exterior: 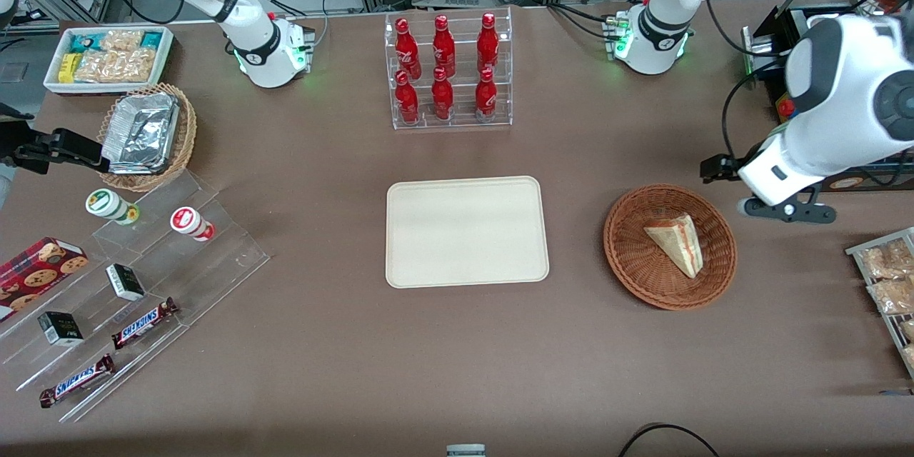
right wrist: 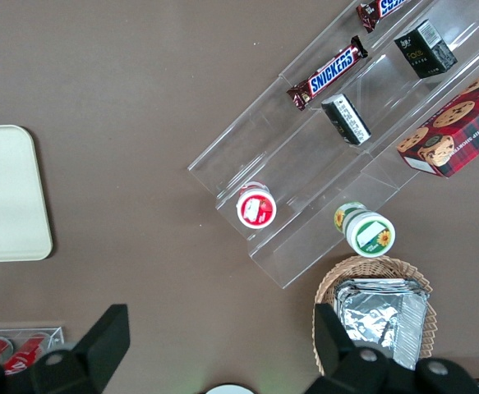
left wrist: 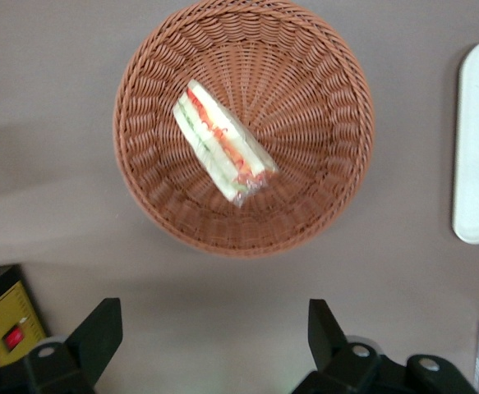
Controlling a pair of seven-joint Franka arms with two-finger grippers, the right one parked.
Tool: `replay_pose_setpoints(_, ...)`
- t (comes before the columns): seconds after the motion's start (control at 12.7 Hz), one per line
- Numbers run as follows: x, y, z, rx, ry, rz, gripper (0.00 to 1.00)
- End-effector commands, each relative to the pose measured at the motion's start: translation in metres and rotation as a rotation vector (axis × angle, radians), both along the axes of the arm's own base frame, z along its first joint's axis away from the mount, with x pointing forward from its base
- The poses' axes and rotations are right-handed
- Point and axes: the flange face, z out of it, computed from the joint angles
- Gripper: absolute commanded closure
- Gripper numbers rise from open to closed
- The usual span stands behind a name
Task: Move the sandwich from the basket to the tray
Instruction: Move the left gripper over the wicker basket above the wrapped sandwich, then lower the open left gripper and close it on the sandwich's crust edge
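The gripper (left wrist: pixel 214 349) hangs above bare table with its two black fingers (left wrist: pixel 99 332) spread wide and nothing between them; released, not gripping anything; the basket (left wrist: pixel 145 90) sits ahead of the fingertips, apart from them, and the sandwich (left wrist: pixel 221 144) lies inside it, near the middle of the woven floor, closer to one finger's side than the other; it rests on its edge, cut face up, the red and green filling stripes running along the long cut edge, and a clear film seems to wrap it, bunched at one end; in the front view the sandwich (exterior: pixel 677 241) shows as a pale wedge in the basket (exterior: pixel 628 257), with the tray (exterior: pixel 400 228) well apart toward the parked arm's end and nothing on it; handling guess: light, soft, squashes easily, so a hard pinch would likely crush the bread or push the filling out; the film may be slippery; best hold is probably across the short width of the wedge near its thick middle, fingers on the two long sides, not the thin tip, which would likely bend or slip; fingers need turning to straddle its slanted line; the basket rim is low, so it should leave room for the fingers to come down.
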Motion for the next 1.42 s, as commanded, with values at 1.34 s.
replay_pose_setpoints(1.34,-0.033,0.005,-0.148,-0.023,-0.292,0.824,0.0)
